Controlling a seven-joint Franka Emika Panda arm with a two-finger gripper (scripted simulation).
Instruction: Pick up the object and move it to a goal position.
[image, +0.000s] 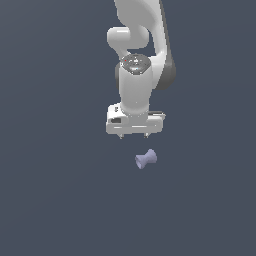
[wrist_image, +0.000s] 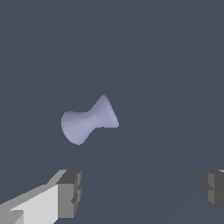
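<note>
A flat, unbroken slate-blue surface (image: 55, 200) fills both views from edge to edge; we see no walls, no horizon and no seam where a floor might meet a room. Above it hangs the white Panda arm (image: 145, 35), its wrist pointed straight down and its gripper (image: 134, 136) suspended with the two short fingertips (image: 120, 136) spread wide and nothing between them. In the wrist view we see the grey pads (wrist_image: 70, 192) set far apart at opposite edges of the picture, the gap between them bare. The object (image: 146, 159), a small pale lavender-blue spool with flared ends and a narrow waist, lies on its side on the surface, apart from both fingers. In the wrist view the spool (wrist_image: 89, 120) sits beyond the fingertips, nearer one finger than the other, its axis tilted across the line that joins them.
</note>
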